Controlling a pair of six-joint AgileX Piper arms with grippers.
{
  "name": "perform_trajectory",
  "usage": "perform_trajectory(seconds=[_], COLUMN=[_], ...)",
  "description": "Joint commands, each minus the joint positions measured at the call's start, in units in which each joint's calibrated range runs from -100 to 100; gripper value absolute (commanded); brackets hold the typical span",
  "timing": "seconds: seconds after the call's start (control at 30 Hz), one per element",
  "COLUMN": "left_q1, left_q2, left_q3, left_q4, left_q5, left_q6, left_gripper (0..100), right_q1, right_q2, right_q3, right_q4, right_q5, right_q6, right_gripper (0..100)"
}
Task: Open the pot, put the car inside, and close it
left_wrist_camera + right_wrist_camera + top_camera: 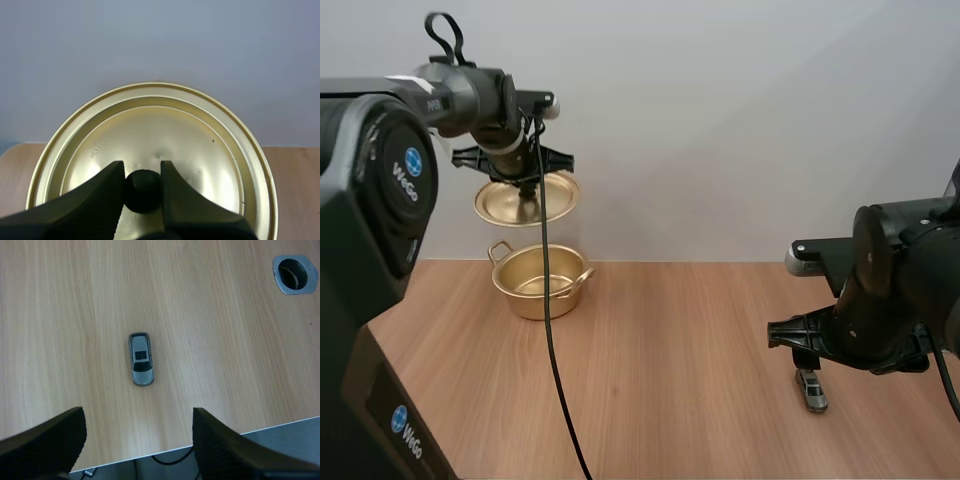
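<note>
When you checked the high view, the left gripper (pixel 523 178) held the lid (pixel 527 200) in the air above the open pot (pixel 538 281), which stood on the table (pixel 670 340) at its far left. The right gripper (pixel 807 362) hung just over the car (pixel 811 391) near the table's right side, well apart from the pot.

In the left wrist view, you saw the left fingers (pixel 102 187) clamped on the lid's black knob (pixel 143 191), one on each side.

In the right wrist view, you saw the right fingers (pixel 50 440) standing wide apart, holding nothing, over the table's edge. The grey car sat on its wheels on the wood beyond them, touching neither. A round grommet (pixel 294 274) sat in the table, well apart from the car.
</note>
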Motion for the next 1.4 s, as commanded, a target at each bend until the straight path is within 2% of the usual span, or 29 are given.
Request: perform_trajectory(seconds=[0.0, 0.27, 0.5, 0.63, 0.77, 0.97, 1.37], left_q1=[-0.01, -0.01, -0.01, -0.01, -0.01, -0.01, -0.01], left_q2=[-4.0, -12.91, -18.95, -21.54, -22.53, -23.12, -24.06], left_q3=[-0.9, -0.9, -0.9, -0.9, -0.9, -0.9, -0.9], left_q4=[-0.37, -0.37, -0.37, -0.37, -0.37, -0.37, -0.37], left_q5=[2.06, 8.06, 11.77, 11.77, 14.37, 18.47, 20.89], left_q6=[2.11, 4.1, 5.34, 5.34, 5.34, 5.34, 5.34], left_gripper=[0, 0, 0, 0, 0, 0, 0], right_q1=[-0.02, -0.02, -0.02, -0.02, -0.02, -0.19, -3.53], right_q2=[0.07, 3.04, 16.69, 24.82, 30.0, 36.29, 46.09], right_q3=[2.78, 2.78, 2.78, 2.78, 2.78, 2.78, 2.66], right_q4=[0.02, -0.92, -1.67, 0.8, 1.92, -1.03, -2.91], right_q5=[-3.31, -13.93, -20.6, -26.26, -30.31, -35.69, -48.67], right_q6=[0.0, 0.0, 0.0, 0.0, -0.11, -0.38, -0.57], right_gripper=[100, 100, 100, 100, 100, 100, 100])
